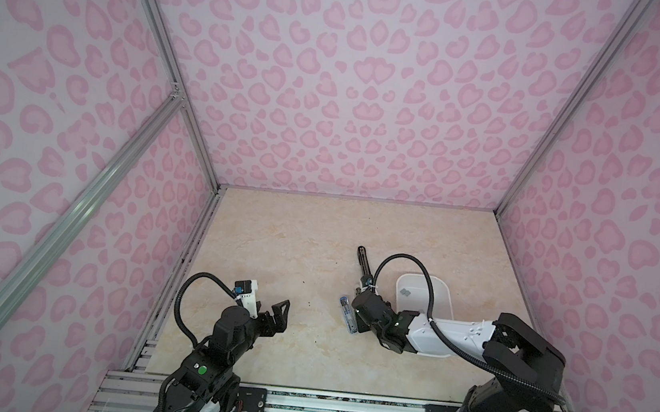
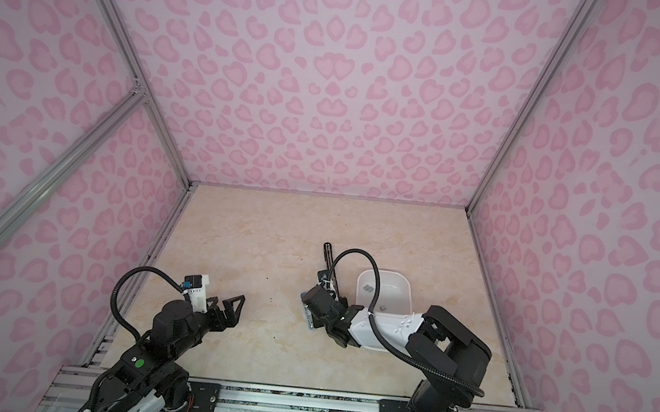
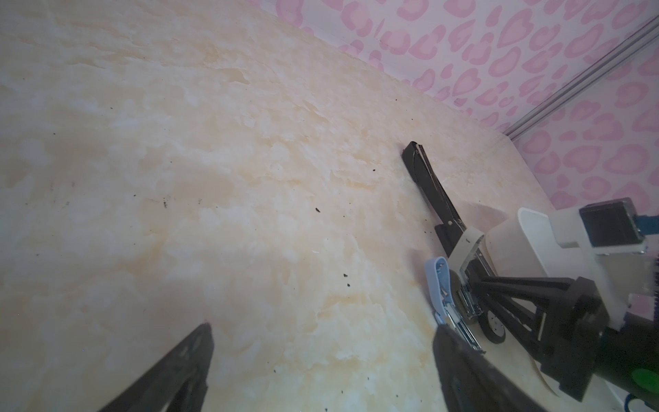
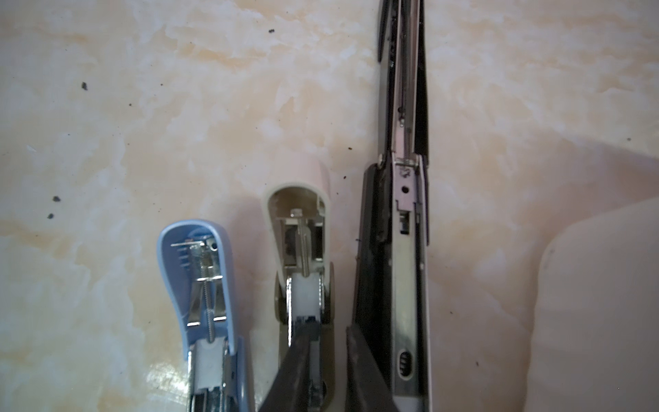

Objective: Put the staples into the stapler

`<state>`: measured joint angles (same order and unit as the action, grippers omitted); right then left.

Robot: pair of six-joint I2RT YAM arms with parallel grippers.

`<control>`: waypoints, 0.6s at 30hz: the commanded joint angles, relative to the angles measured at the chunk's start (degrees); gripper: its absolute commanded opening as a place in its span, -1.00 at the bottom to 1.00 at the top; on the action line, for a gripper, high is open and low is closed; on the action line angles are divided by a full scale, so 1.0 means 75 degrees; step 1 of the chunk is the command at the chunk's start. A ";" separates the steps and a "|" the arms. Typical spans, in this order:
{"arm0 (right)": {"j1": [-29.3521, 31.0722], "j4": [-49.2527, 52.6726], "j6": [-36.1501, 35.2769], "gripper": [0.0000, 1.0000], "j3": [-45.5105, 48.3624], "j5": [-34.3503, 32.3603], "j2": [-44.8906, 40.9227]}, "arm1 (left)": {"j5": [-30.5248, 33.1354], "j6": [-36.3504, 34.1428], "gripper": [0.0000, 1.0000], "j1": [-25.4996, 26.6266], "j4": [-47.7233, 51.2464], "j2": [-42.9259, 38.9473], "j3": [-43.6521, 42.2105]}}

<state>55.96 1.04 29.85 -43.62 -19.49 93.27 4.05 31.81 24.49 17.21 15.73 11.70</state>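
Right gripper (image 4: 326, 339), jaws narrowly parted, straddles the beige stapler (image 4: 297, 232) wall; hold unclear. Left gripper (image 3: 321, 364) gapes wide, empty.

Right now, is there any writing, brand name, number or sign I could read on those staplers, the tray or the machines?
No readable words, brands or numbers in any view.
The blue stapler, white stapler and black stapler: no lettering shows.
The white tray is unmarked; the staples in it are too small to check.
The only signs are plain green dots, one on each arm, with no text on them.
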 commanded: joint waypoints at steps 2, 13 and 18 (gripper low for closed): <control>0.0004 0.0026 0.0087 -0.60 -0.0021 -0.0071 0.0108 | -0.0025 -0.0011 0.94 0.0005 -0.0215 -0.0005 -0.0048; 0.0015 0.0049 0.0273 -0.63 0.0286 0.0038 -0.0090 | -0.0036 -0.0011 0.94 0.0005 -0.0191 -0.0029 -0.0038; 0.0023 0.0033 0.0286 -0.64 0.0390 0.0099 -0.0199 | -0.0037 -0.0010 0.94 0.0006 -0.0199 -0.0027 -0.0048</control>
<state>55.99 0.58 31.31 -41.12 -18.98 91.85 4.05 31.81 24.49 17.21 15.55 11.66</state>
